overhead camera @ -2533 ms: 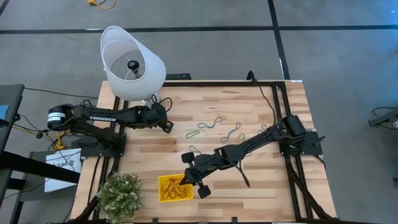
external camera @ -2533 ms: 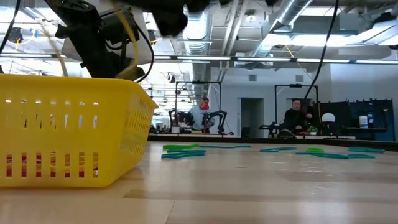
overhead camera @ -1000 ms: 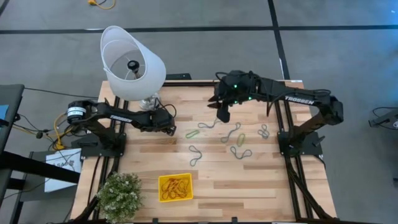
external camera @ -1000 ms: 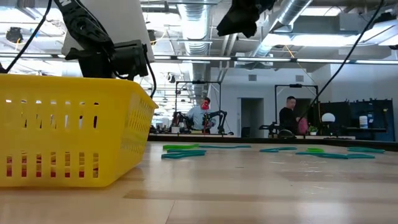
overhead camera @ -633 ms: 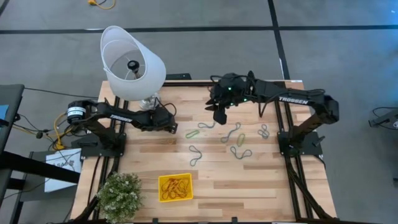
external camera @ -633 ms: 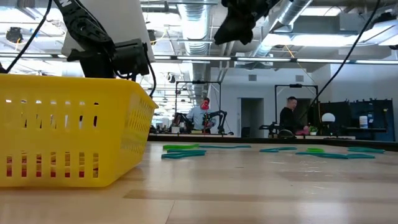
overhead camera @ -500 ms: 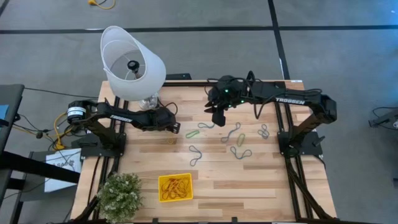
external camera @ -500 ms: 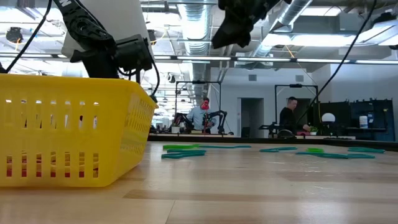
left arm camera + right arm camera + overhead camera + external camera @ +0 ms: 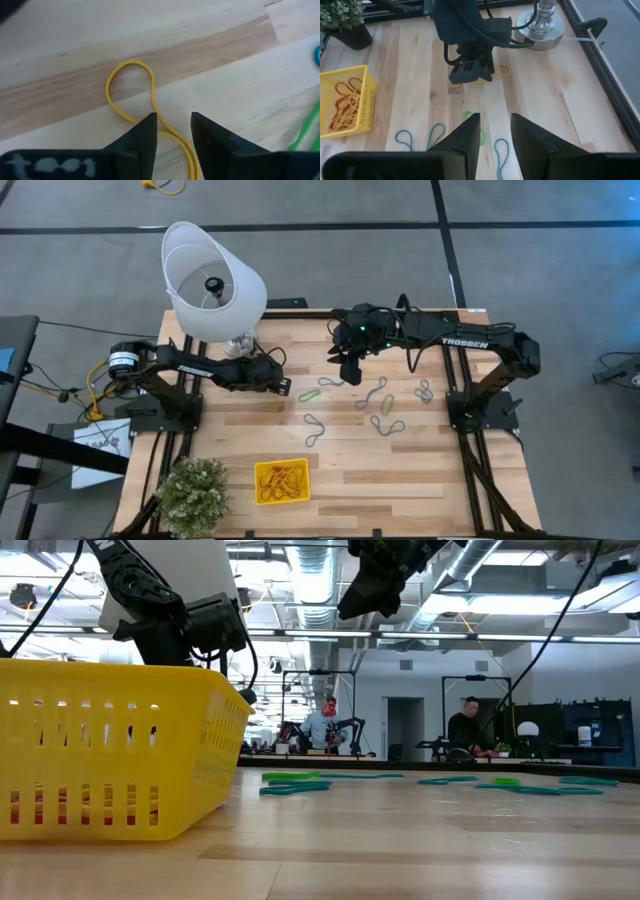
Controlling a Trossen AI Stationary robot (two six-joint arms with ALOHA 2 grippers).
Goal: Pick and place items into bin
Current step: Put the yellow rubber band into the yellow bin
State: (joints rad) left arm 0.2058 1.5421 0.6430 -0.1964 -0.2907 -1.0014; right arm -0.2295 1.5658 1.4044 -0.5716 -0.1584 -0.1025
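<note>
Two dark fingers [image 9: 145, 137] of the left gripper [image 9: 173, 131] stand a little apart, low over a yellow band [image 9: 131, 90] that lies looped on the wood and runs into the gap between them; whether they touch it cannot be told. In the high view this left gripper [image 9: 281, 384] sits at the table's left-centre, just beside the lamp's metal base [image 9: 541, 22]. The right gripper [image 9: 494, 135] also has its fingers [image 9: 527, 135] parted with nothing between them, and it hangs above the table's far middle [image 9: 348, 368], over the scattered bands.

Those loose bands [image 9: 378, 392], green and blue, lie across the middle and right of the wooden table [image 9: 420, 480], apart from one another. The yellow bin [image 9: 281, 481] stands at the near edge, left of centre, well apart from both grippers, with red, orange and yellow bands [image 9: 345, 102] inside. Just left of it is the potted plant [image 9: 190, 494]. The white lampshade [image 9: 210, 280] leans over the far-left corner. Beyond the table, in the low view, a person [image 9: 466, 732] sits in the room.
</note>
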